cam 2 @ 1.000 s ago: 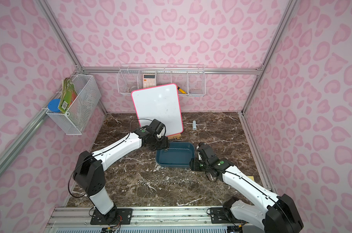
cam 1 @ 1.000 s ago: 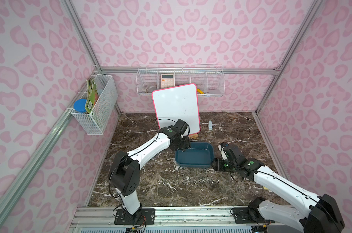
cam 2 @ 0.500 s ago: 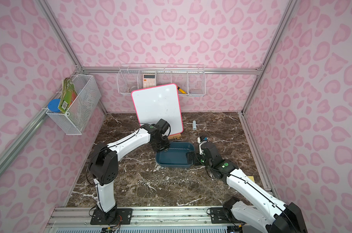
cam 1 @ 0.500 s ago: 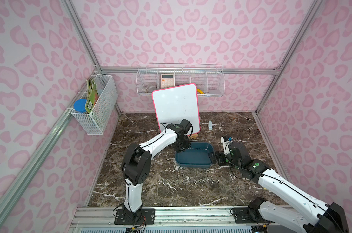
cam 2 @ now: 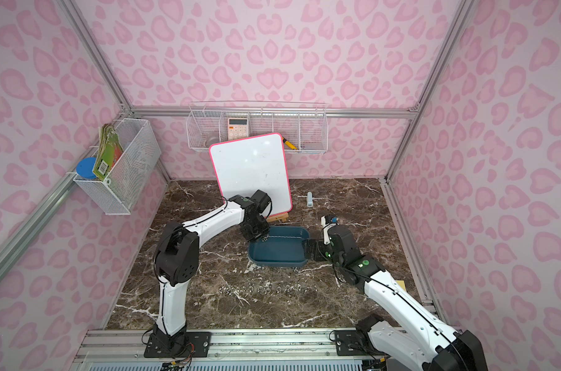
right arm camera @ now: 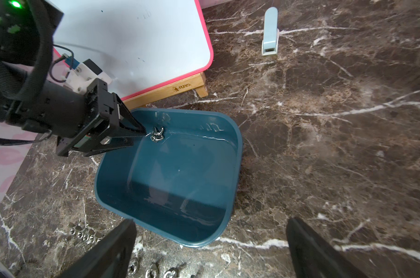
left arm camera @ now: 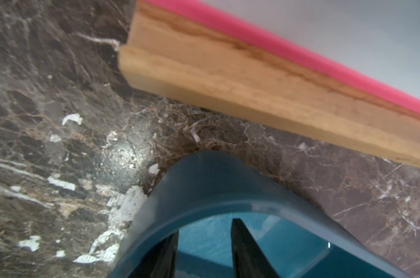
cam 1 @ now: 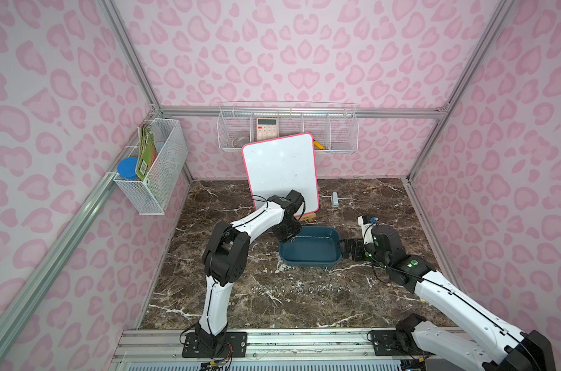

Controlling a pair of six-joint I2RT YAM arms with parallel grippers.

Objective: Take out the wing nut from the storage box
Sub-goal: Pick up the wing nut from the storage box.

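Left end effector (right arm camera: pixel 139 136) down inside the storage box (right arm camera: pixel 239 154), jaws at a narrow gap, nothing visibly between, tips just beside the wing nut (right arm camera: pixel 157 135) by the wall nearest the whiteboard stand (right arm camera: pixel 165 92). Step in hand: the grasp. Next, likely: straddle the nut, pinch, lift straight over the rim. Cramped against wall and stand; open table (right arm camera: pixel 324 120) toward the laid-out nuts (cam 1: pixel 298 289). Right end effector (right arm camera: pixel 211 221) spread wide, empty, at the box's other end.

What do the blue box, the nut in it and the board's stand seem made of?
Storage box: probably plastic, glossy teal, with moulded rounded corners. Wing nut: likely metal, bright silver glints. Stand: wood, pale, matte, grain visible.
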